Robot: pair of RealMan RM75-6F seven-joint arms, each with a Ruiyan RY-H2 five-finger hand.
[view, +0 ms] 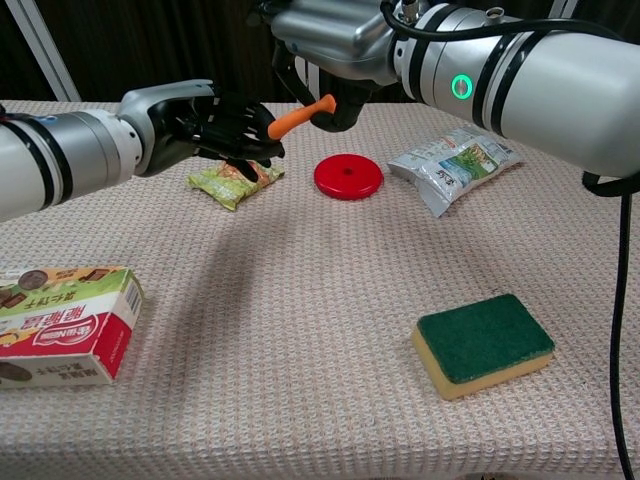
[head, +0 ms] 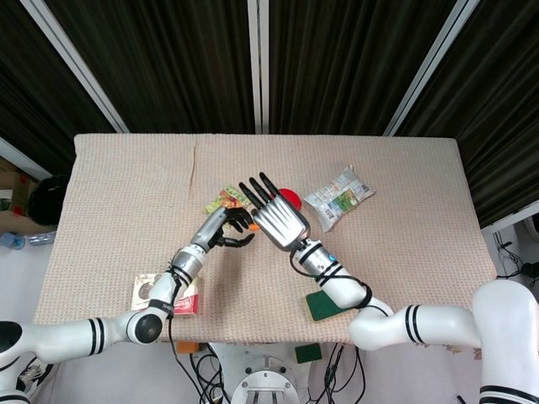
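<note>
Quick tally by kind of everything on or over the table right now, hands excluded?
Snack packets: 2, green packet, silver packet
Boxes: 1, red box
Sponges: 1, green sponge
Discs: 1, red disc
Carrots: 1, orange carrot, held by the right hand beside the left hand
Total: 6

The left robot hand (view: 215,128) was raised above the table (view: 300,330), its black fingers (view: 250,135) curled inward with the tips toward the right side. The right robot hand (view: 325,40) was held higher, its silver back turned up in the head view, and its fingers (head: 253,192) were stretched forward. Both forearms reached toward the middle.
</note>
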